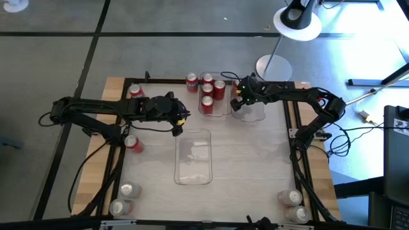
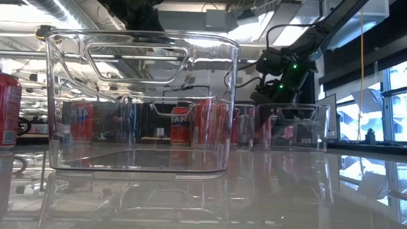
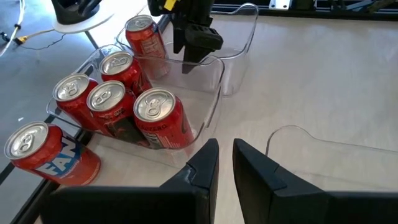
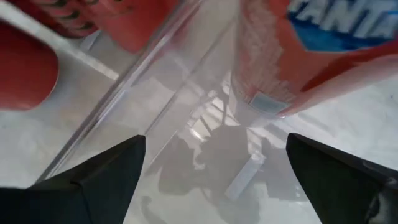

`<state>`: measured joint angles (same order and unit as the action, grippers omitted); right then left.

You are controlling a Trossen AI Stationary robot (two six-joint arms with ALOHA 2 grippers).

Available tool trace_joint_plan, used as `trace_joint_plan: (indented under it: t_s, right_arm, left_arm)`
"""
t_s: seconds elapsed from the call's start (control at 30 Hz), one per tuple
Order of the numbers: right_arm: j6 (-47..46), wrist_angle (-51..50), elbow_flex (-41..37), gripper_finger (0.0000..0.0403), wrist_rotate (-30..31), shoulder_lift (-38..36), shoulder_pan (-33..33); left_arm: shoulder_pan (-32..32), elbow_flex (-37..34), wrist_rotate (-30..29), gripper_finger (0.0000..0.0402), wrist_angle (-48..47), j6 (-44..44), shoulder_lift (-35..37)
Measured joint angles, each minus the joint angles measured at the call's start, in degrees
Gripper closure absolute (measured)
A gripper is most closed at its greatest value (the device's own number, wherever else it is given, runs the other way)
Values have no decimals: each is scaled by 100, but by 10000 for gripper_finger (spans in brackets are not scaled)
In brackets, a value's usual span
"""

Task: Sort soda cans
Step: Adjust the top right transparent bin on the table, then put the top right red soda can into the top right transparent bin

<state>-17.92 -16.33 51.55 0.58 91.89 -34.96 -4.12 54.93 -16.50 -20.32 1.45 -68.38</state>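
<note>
Right gripper (image 1: 239, 96) wide apart above bin (image 1: 250, 114), Fanta can (image 4: 323, 43) just ahead.

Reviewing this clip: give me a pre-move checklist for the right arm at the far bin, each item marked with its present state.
1. Right gripper fingers wide open: ok.
2. Right gripper over the small far clear bin: ok.
3. Fanta can released and clear of the fingers: cannot tell; it stands close ahead between them.
4. Left gripper shut, empty, away from the right arm's bin: ok.
5. Middle bin holds its red cans upright: ok.
6. Large near bin unobstructed: ok.
</note>
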Motion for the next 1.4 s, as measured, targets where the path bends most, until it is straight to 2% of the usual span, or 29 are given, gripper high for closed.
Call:
trace_joint_plan:
  t_s: [0.17,0.43,0.67,0.8,0.93,1.13,1.27,1.4]
  right_arm:
    - [24,-389,62,10,27,-241,13]
    - [218,-1624,691,10,433,-1293,12]
    - [270,-1755,883,10,435,-2243,13]
    - [304,-1774,883,10,435,-2567,13]
    - [440,-1767,883,10,435,-2670,13]
    - [807,-1724,883,10,633,-2647,11]
    - [1034,-1607,883,10,821,-2646,9]
    - [1196,-1609,883,10,1066,-2646,7]
  left_arm:
    - [0,-1,-1,361,-2,-47,0]
    - [0,-2,-2,361,-4,-447,0]
    - [-205,24,0,352,57,-490,0]
    - [-602,240,0,302,22,-522,-5]
    - [-1213,569,0,218,-80,-623,-187]
    - [-2461,1856,-3,103,-1001,-652,-1246]
    - [-3131,3016,-6,69,-1795,-769,-2190]
    - [-3458,3730,-2,67,-2209,-941,-2856]
